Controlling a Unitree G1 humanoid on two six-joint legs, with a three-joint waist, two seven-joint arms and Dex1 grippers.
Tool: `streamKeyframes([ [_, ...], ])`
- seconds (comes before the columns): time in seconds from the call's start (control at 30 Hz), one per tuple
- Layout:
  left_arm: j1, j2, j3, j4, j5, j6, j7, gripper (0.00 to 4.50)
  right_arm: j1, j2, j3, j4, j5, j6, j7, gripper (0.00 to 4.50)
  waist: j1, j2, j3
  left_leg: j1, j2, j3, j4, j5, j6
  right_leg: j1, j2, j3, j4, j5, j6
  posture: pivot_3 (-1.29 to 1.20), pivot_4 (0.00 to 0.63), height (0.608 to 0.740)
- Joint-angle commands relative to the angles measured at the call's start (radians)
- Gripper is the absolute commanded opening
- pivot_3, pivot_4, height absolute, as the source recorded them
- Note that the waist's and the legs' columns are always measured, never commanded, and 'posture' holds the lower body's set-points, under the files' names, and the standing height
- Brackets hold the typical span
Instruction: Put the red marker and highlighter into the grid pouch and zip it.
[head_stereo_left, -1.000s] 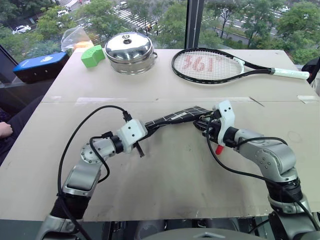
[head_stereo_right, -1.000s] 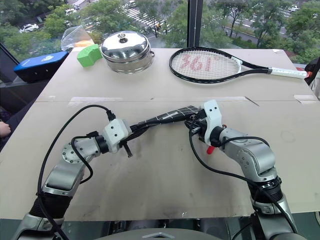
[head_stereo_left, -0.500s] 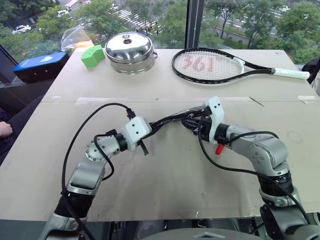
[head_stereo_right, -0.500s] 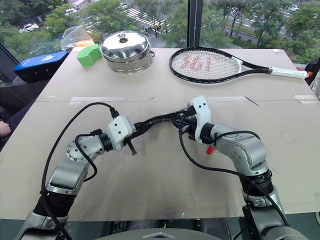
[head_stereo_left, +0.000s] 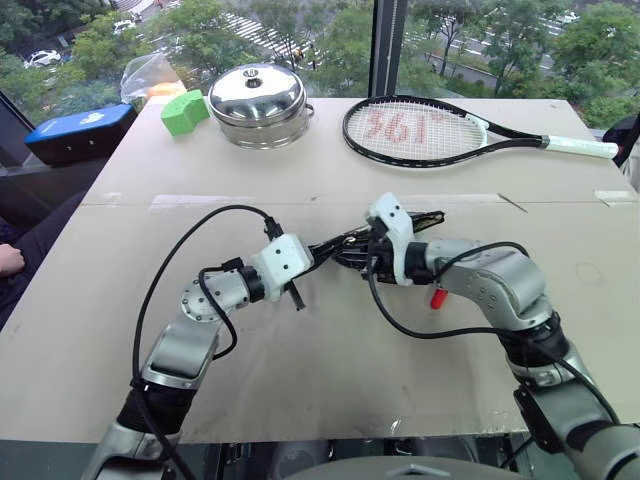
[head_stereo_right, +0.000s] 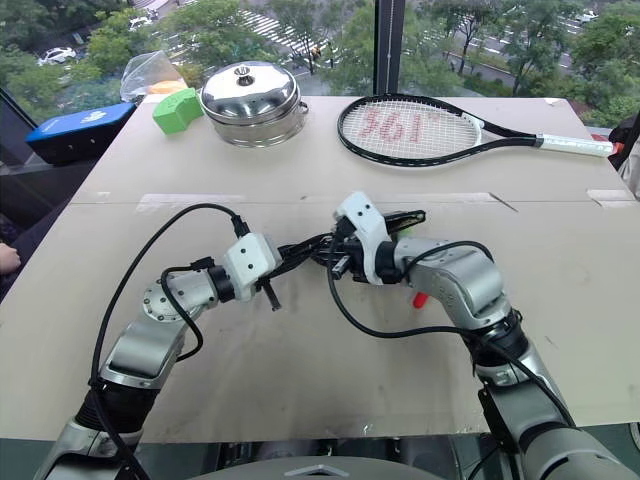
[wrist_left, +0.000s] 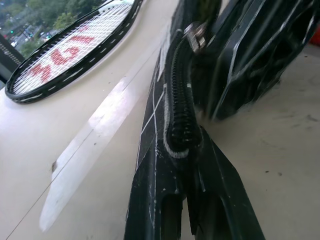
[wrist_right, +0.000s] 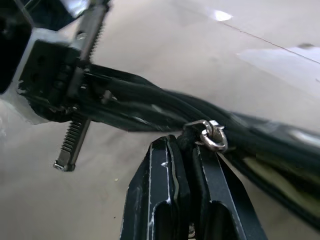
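At the far left, off the desk's corner, lies a blue box. On the desk's far side, from left to right, sit a clear plastic bag, a green block, a lidded steel pot and a tennis racket with red markings on its strings.

Nearer, the left hand reaches in from the left. Its two black fingers are pressed together on the near end of the grid pouch, pinching the fabric just beside the end of the zipper teeth. The grid pouch is held up off the desk, stretched edge-on between the two hands, with its white grid lines visible in the left wrist view.

Just to the right, the right hand points toward the left one. Its fingers are pinched shut on the zipper pull cord, where a small metal ring joins it to the zipper. The two hands are close together near the middle of the desk.

Further right, under the right forearm, a red cap end of the red marker shows against the desk. I cannot tell where the highlighter is.
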Motion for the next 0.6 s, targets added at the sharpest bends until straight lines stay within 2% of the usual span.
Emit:
streamKeyframes([
  [0.03,-0.039,-0.025,0.001,-0.034,-0.013,0.006,0.015,0.0,-0.051,0.006,0.091,0.028,-0.045,-0.068,0.087,0.07,0.0,0.0,0.0,0.0,0.0,0.0,0.0,0.0,0.0,0.0,0.0,0.0,0.0,0.0,0.0,0.0,0.15,0.74],
  [0.17,-0.034,-0.027,0.01,-0.034,-0.014,0.006,0.017,0.0,-0.064,-0.016,0.128,0.044,-0.105,-0.124,0.127,0.07,-0.001,0.0,0.0,0.0,0.0,0.0,0.0,0.001,-0.002,0.0,0.0,0.0,0.0,0.0,0.0,0.0,0.15,0.74],
  [0.27,-0.024,-0.028,0.035,-0.03,-0.034,0.015,0.023,0.0,-0.03,-0.069,0.084,0.017,-0.11,-0.139,0.149,0.07,0.001,0.0,0.0,0.0,0.0,0.0,0.0,0.002,-0.003,0.0,0.0,0.0,0.0,0.0,0.0,0.0,0.15,0.74],
  [0.3,-0.019,-0.028,0.041,-0.029,-0.037,0.015,0.023,0.0,-0.013,-0.094,0.072,-0.009,-0.107,-0.139,0.162,0.68,0.002,0.0,0.0,0.0,0.0,0.0,0.0,0.002,-0.003,0.0,0.0,0.0,-0.001,0.0,0.0,0.0,0.15,0.74],
  [0.33,-0.014,-0.027,0.047,-0.026,-0.041,0.015,0.024,0.0,0.007,-0.114,0.051,-0.041,-0.101,-0.135,0.161,0.83,0.002,-0.001,0.0,0.0,0.0,0.0,0.0,0.002,-0.003,0.0,-0.001,0.0,-0.001,0.0,0.0,0.0,0.15,0.74],
  [0.37,-0.009,-0.027,0.05,-0.026,-0.043,0.015,0.025,0.0,0.022,-0.126,0.037,-0.065,-0.097,-0.131,0.158,1.48,0.003,-0.001,0.0,-0.001,0.0,0.0,0.0,0.002,-0.003,0.0,-0.001,-0.001,-0.001,0.0,0.0,0.0,0.15,0.74],
  [0.4,-0.006,-0.025,0.053,-0.025,-0.045,0.012,0.024,0.0,0.039,-0.141,0.02,-0.099,-0.086,-0.12,0.158,1.65,0.002,-0.001,0.0,-0.001,0.0,0.0,0.0,0.002,-0.003,0.0,-0.001,-0.001,-0.001,0.0,0.0,0.0,0.15,0.74],
  [0.43,-0.002,-0.024,0.057,-0.022,-0.047,0.008,0.022,0.0,0.071,-0.163,-0.022,-0.155,-0.052,-0.093,0.158,2.1,0.003,-0.001,0.0,-0.001,0.0,0.0,0.0,0.002,-0.003,0.0,-0.001,-0.001,-0.001,0.0,0.0,0.0,0.15,0.74],
  [0.53,0.001,-0.024,0.065,-0.011,-0.05,-0.001,0.017,0.0,0.147,-0.216,-0.148,-0.28,0.047,-0.016,0.154,2.1,0.003,-0.001,0.0,-0.001,0.0,-0.001,0.0,0.002,-0.003,0.0,-0.001,-0.001,-0.002,0.0,0.0,0.0,0.15,0.74],
  [0.6,0.002,-0.025,0.065,-0.009,-0.051,-0.003,0.016,0.0,0.166,-0.199,-0.219,-0.299,0.086,0.022,0.104,1.44,0.002,-0.001,0.0,-0.001,0.0,-0.002,0.0,0.0,0.0,0.0,-0.001,-0.002,-0.002,0.0,0.0,0.0,0.15,0.74],
])
